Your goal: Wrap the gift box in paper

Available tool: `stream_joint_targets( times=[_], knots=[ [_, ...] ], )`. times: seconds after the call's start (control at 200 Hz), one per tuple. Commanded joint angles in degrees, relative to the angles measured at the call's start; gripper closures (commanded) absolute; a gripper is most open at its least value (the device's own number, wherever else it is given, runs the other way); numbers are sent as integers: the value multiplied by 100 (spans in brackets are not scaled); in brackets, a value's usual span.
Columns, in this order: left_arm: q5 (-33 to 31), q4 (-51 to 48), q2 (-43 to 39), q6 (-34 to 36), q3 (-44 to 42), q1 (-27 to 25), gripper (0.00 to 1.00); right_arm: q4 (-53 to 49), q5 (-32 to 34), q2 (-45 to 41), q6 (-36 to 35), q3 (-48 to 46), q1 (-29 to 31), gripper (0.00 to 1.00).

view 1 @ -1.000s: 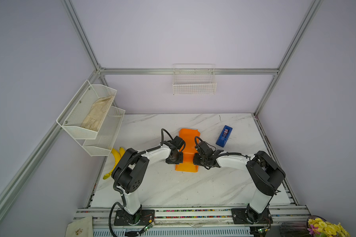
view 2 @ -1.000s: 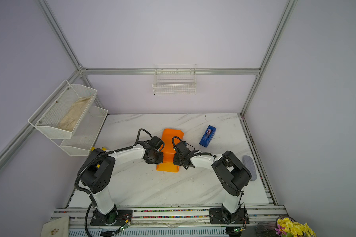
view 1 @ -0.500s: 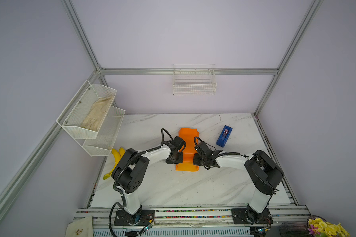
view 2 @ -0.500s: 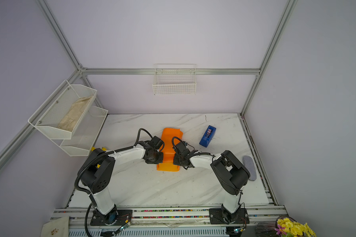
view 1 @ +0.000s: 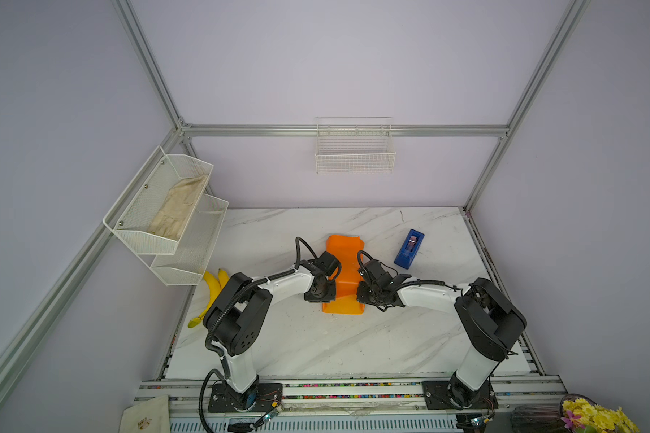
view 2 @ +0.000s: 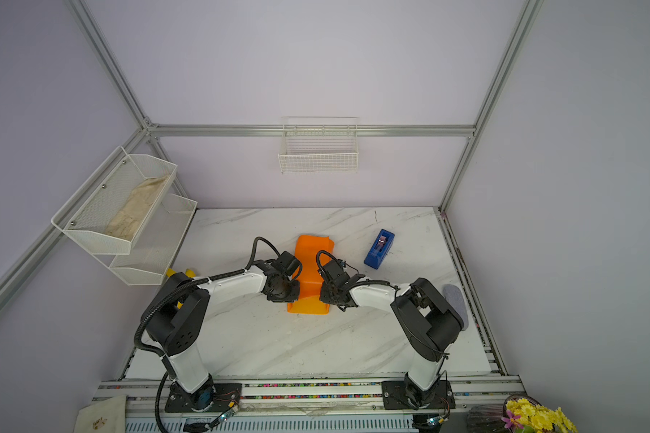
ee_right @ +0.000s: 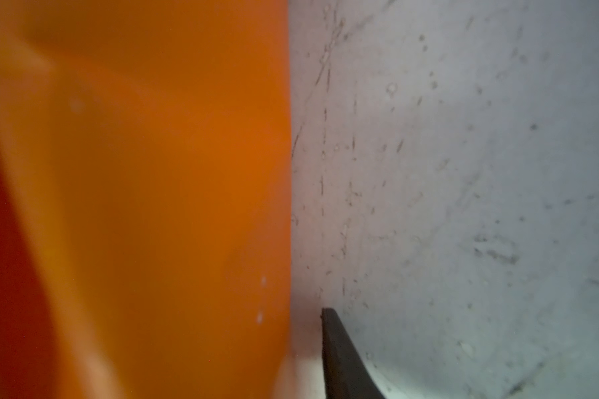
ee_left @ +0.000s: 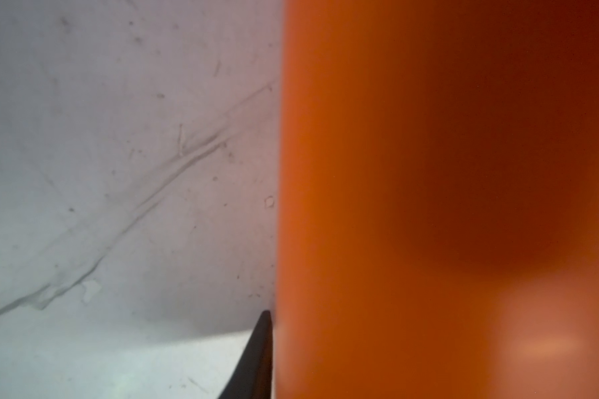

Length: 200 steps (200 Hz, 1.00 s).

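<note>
The paper [view 1: 348,255] is folded over, ends judged unsealed; grip of the left tool [view 1: 322,296] and right tool [view 1: 364,297] cannot be told.

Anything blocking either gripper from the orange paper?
Nothing visible. The left gripper and right gripper flank the paper, right at its side edges. The tape dispenser sits apart, beyond the right gripper.

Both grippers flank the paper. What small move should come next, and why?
Probably pinch the paper at its side edges with the left gripper and right gripper: it lies humped in a strip between them, and each wrist view shows a finger just beside an edge.
</note>
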Motion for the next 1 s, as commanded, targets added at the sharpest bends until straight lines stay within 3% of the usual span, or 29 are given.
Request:
stream_joint_targets(
  times=[0.0, 0.08, 0.165, 0.205, 0.405, 0.46, 0.485, 0.66, 0.735, 0.835, 0.92, 0.995],
  knots=[
    [214, -88, -357, -136, -294, -26, 79, -236, -170, -264, 118, -167, 18, 72],
    [279, -84, -392, -177, -364, -35, 83, -240, -239, -290, 123, -206, 32, 75],
    [254, -84, -389, -195, -407, -62, 94, -240, -270, -272, 123, -217, 55, 100],
    [245, -84, -374, -192, -406, -66, 100, -255, -235, -245, 141, -225, 62, 100],
    [225, -104, -420, -209, -414, -83, 99, -396, -118, -449, 236, -257, 71, 100],
    [211, -132, -461, -218, -422, -85, 94, -593, -41, -568, 224, -198, 69, 75],
    [203, -141, -472, -218, -421, -81, 92, -709, -1, -623, 195, -155, 66, 69],
    [88, -204, -504, -148, -372, -79, 92, -1566, 400, -1176, -161, 269, 58, 60],
    [77, -206, -445, -97, -348, -66, 94, -1622, 537, -1435, -997, 519, 63, 58],
    [108, -163, -413, -59, -325, -66, 95, -1019, -65, -1637, -2443, 626, 63, 55],
    [121, -137, -421, -14, -336, -66, 95, -894, -89, -1442, -3700, 911, 63, 53],
    [185, -42, -456, 25, -380, -46, 95, -911, -513, -1131, -4996, 1154, 63, 51]
  ],
)
